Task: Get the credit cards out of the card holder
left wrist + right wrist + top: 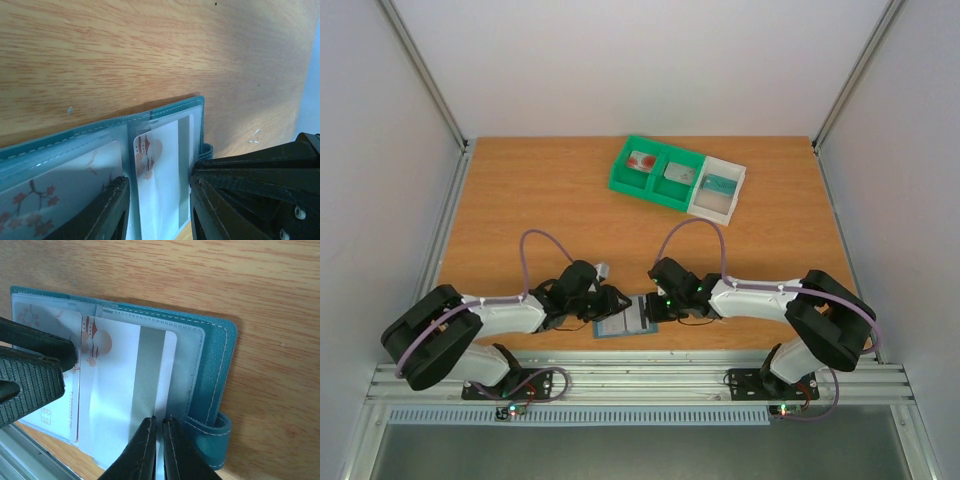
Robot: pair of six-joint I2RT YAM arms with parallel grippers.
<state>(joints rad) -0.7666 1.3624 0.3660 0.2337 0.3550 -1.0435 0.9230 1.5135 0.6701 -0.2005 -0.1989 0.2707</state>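
The blue-grey card holder point(625, 323) lies open on the table near the front edge, between both grippers. In the right wrist view the holder point(215, 355) holds a white card with red marks and a grey stripe point(115, 390), which sticks partly out of its clear sleeve. My right gripper point(160, 421) is shut on that card's edge. My left gripper point(159, 200) is open. Both fingers hover above the holder. A second card with a blossom print point(60, 185) sits in the left sleeve.
A green tray point(620, 178) with a white compartment point(713, 208) stands at the back centre. It holds a red-marked card point(642, 161), a grey card point(678, 172) and a teal card point(720, 185). The metal rail of the table's front edge runs just below the holder.
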